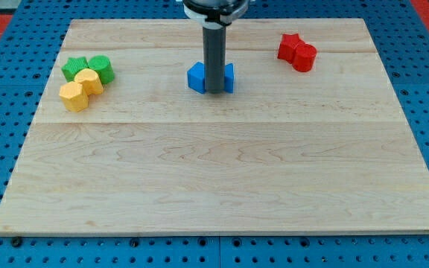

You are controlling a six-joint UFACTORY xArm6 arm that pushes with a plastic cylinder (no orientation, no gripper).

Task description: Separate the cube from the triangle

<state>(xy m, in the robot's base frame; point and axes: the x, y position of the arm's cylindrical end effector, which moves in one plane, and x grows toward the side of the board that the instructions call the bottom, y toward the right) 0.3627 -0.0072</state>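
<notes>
Two blue blocks sit together near the board's top centre. The left one [196, 77] looks like the blue cube. The right one [229, 77] looks like the blue triangle; much of it is hidden. My rod comes down from the view's top, and my tip [214, 91] stands right between the two blue blocks, at their near side, touching or almost touching both.
The wooden board [222, 179] lies on a blue pegboard. At the view's left sit a green star [74, 68], a green cylinder [100, 68] and two yellow blocks [89, 80] [74, 96], clustered. At top right a red star [290, 46] touches a red cylinder [304, 57].
</notes>
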